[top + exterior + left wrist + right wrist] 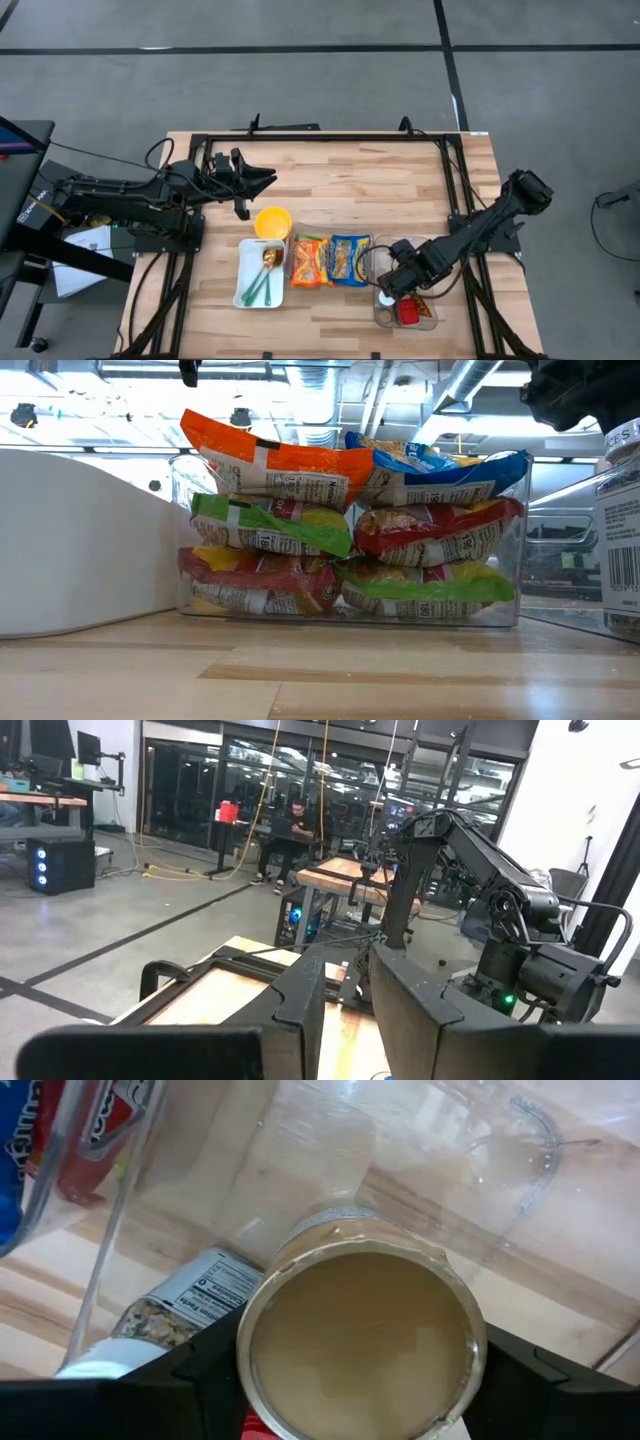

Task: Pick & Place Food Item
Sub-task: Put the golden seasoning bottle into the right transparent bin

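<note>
A round tub with a tan foil lid (362,1342) is clamped between the fingers of the right pincer (398,285). The tub is held just over a clear bin (428,318) at the near right of the wooden bench (340,170). A red thing (409,313) and a white-capped jar (178,1308) are seen in that bin. Bright snack bags (350,530) are stacked in a clear box (297,232) just beside it. A yellow bowl (272,221) and a white tray (245,283) sit further left. The left pincer (262,181) is held up over the bench's far left, fingers nearly together, with nothing gripped.
</note>
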Robot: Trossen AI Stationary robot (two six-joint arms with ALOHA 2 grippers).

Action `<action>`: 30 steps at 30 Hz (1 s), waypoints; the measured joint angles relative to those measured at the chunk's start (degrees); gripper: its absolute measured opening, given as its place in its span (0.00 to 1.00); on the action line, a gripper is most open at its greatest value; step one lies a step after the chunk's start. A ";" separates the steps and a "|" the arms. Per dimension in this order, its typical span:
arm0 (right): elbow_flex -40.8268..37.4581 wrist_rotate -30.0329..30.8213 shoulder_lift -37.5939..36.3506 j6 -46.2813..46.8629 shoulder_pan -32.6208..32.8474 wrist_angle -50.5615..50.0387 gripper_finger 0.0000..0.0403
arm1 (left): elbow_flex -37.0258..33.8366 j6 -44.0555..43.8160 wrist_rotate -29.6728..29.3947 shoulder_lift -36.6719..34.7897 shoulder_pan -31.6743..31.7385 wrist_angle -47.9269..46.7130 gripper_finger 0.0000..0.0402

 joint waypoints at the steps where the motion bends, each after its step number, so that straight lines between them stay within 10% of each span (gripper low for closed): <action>1: 0.00 0.26 0.00 0.02 0.00 -0.02 0.65 | 0.00 0.01 0.00 0.00 0.00 0.00 0.19; 30: 2.80 5.86 -0.50 -1.09 1.43 -2.21 0.87 | 0.00 -0.17 -0.02 0.00 0.00 0.00 0.19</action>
